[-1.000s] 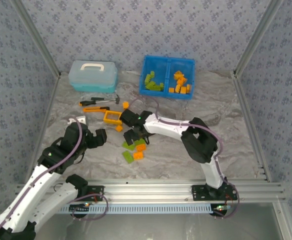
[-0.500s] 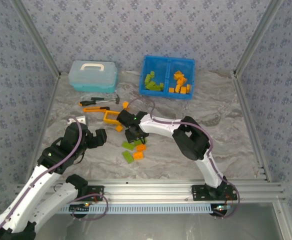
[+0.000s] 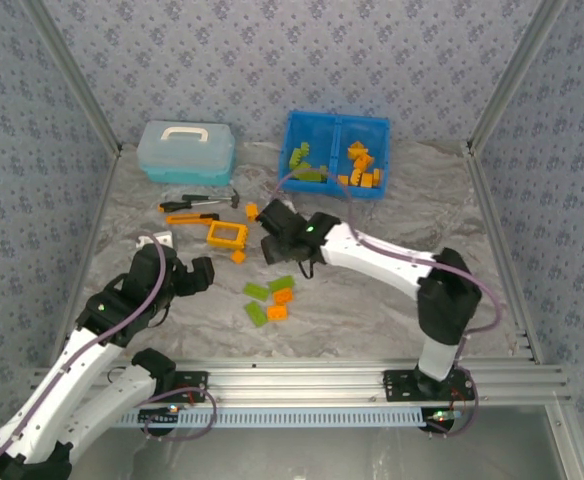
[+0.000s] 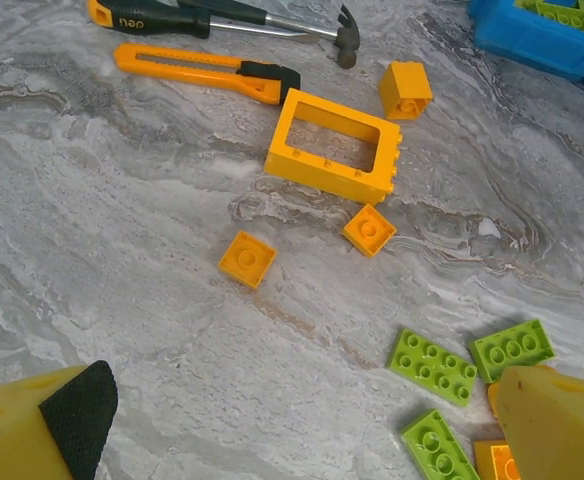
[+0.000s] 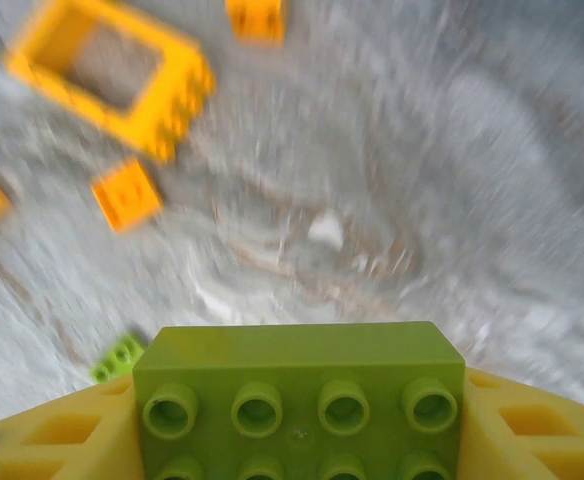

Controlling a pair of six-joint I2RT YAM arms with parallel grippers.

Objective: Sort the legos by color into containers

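Left hand (image 3: 200, 275): high over the left side of the tabletop (image 3: 392, 300), fingers spread wide with nothing between them (parked, by the look of it). Its camera looks out over the loose pieces.
Loose legos: the orange frame piece (image 4: 334, 145) lies flat with two small orange squares just beside it. A knot of lime green plates (image 3: 257, 291) and orange bricks (image 3: 276, 311) lies nearer the arms.
Right hand (image 3: 272, 240): clenched on a lime green brick (image 5: 297, 370), studs facing its own camera. The tabletop beneath it is smeared with motion blur.
Brick's whereabouts: held up off the tabletop, between the frame piece and the blue tray (image 3: 290, 125).
Step in hand: I'd call this the carry, with a green one picked and on its way to be dropped.
Next move: across to the tray's left compartment (image 3: 302, 165), where the greens lie, since the right compartment (image 3: 360, 165) holds orange. It needs to clear the near wall, stay left of the divider, then open the fingers.
Work left: several greens and oranges are out on the tabletop, so the task is a good way from done.
Surface: a grey marbled sheet, rumpled toward the back. A hammer (image 3: 207, 200), an orange utility knife (image 3: 192, 216) and a pale blue lidded box (image 3: 187, 150) sit on its left side.
Room: blue-grey patterned walls on three sides, with aluminium posts at the corners and a rail along the near edge.
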